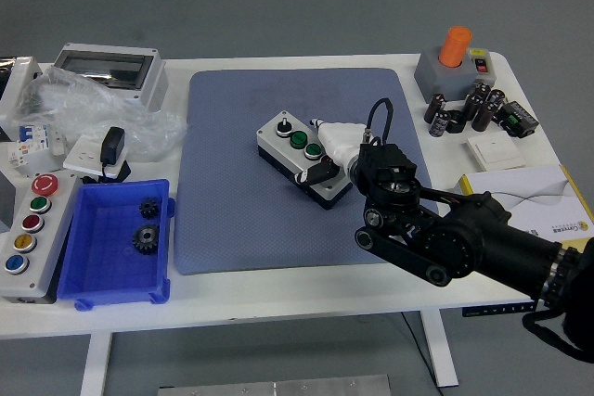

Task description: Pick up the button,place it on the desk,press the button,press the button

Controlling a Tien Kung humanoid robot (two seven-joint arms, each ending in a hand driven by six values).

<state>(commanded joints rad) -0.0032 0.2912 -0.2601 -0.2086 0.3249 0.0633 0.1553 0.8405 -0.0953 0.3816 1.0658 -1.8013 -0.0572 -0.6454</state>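
A white and black button box point(299, 157) lies on the blue-grey mat point(232, 192), near its middle. It carries a black button and two green buttons point(299, 140) on top. My right hand point(336, 150) comes in from the lower right and rests at the box's right end, its white fingers point(336, 130) over the button nearest that end. The hand hides part of the box's right end. Whether a finger touches a button cannot be told. My left arm is out of the picture.
A blue bin point(93, 257) with two black gears stands at the mat's left. A grey box with several coloured buttons point(32, 229) lies at the far left. Behind it are a plastic bag, a socket and a grey enclosure point(107, 71). Right: orange-topped grey block point(455, 62), capacitors point(469, 110), papers.
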